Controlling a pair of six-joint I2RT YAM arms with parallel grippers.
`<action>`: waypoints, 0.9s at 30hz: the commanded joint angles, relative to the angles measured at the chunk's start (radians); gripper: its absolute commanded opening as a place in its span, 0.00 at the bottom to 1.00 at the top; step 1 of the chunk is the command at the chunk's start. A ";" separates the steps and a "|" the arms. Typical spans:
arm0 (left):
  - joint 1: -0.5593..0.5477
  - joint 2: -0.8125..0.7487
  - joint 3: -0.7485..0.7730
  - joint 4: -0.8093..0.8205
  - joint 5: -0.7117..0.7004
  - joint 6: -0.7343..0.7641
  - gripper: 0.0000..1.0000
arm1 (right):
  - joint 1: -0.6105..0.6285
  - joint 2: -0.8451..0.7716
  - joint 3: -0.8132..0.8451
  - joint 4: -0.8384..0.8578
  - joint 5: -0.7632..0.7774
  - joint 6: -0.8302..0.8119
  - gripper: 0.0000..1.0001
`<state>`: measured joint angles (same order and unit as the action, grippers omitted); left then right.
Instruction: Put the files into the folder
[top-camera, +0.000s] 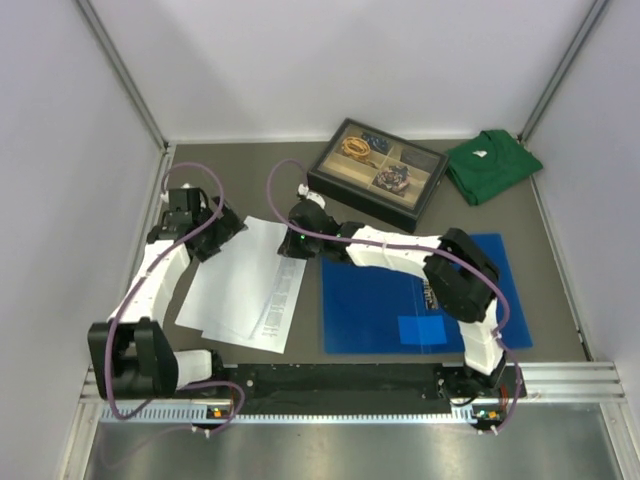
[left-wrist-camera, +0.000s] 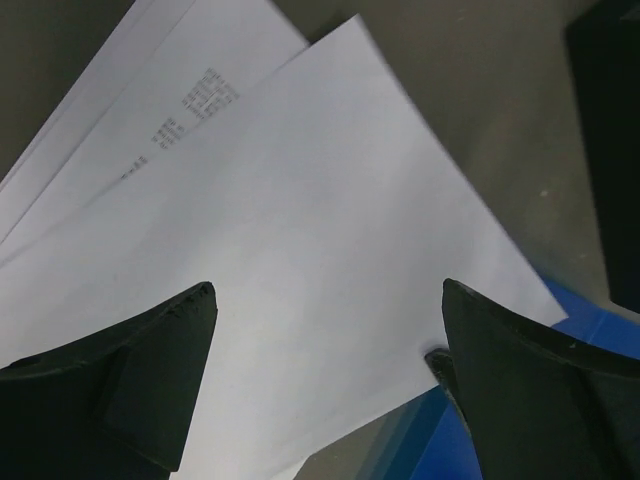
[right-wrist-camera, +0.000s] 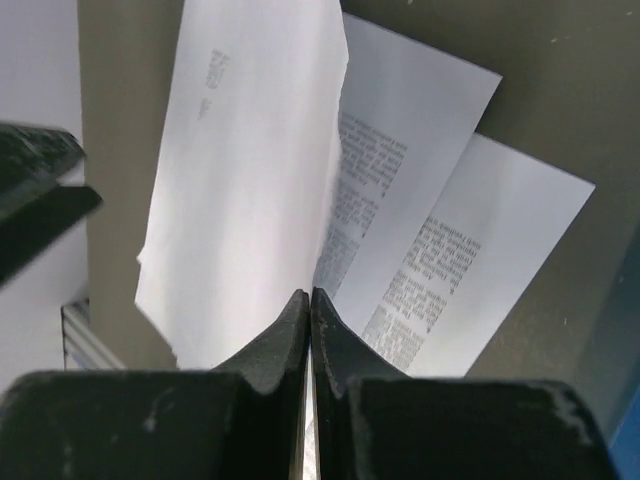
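Note:
The files (top-camera: 245, 285) are several white sheets fanned out on the table, left of the folder (top-camera: 390, 310), a flat blue sheet with a lighter patch near its front edge. My right gripper (top-camera: 293, 243) reaches over the folder's far left corner. In the right wrist view it (right-wrist-camera: 310, 300) is shut on the edge of the top sheet (right-wrist-camera: 240, 180), which curls upward; printed sheets (right-wrist-camera: 440, 270) lie below. My left gripper (top-camera: 222, 232) is open over the stack's far end. In the left wrist view it (left-wrist-camera: 328, 288) has blank paper (left-wrist-camera: 300, 220) between its fingers and a folder corner (left-wrist-camera: 590, 330) beside it.
A black-framed compartment tray (top-camera: 378, 170) with small items stands at the back centre. A folded green shirt (top-camera: 492, 165) lies at the back right. White walls close in the left, back and right. My right arm (top-camera: 400, 250) stretches across the folder.

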<state>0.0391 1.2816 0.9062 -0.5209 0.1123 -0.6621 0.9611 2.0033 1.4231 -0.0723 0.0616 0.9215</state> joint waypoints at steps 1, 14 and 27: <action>-0.034 -0.105 0.095 -0.044 -0.043 0.065 0.98 | -0.016 -0.113 0.080 -0.220 -0.129 -0.084 0.00; -0.344 -0.010 0.094 0.073 0.253 0.145 0.97 | -0.217 -0.422 -0.113 -0.708 -0.337 -0.594 0.00; -0.588 0.160 -0.009 0.262 0.270 0.084 0.97 | -0.463 -0.768 -0.248 -0.943 0.010 -0.993 0.00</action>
<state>-0.5064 1.4139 0.9001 -0.3523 0.3523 -0.5747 0.5171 1.3251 1.1194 -0.9798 -0.0753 0.0837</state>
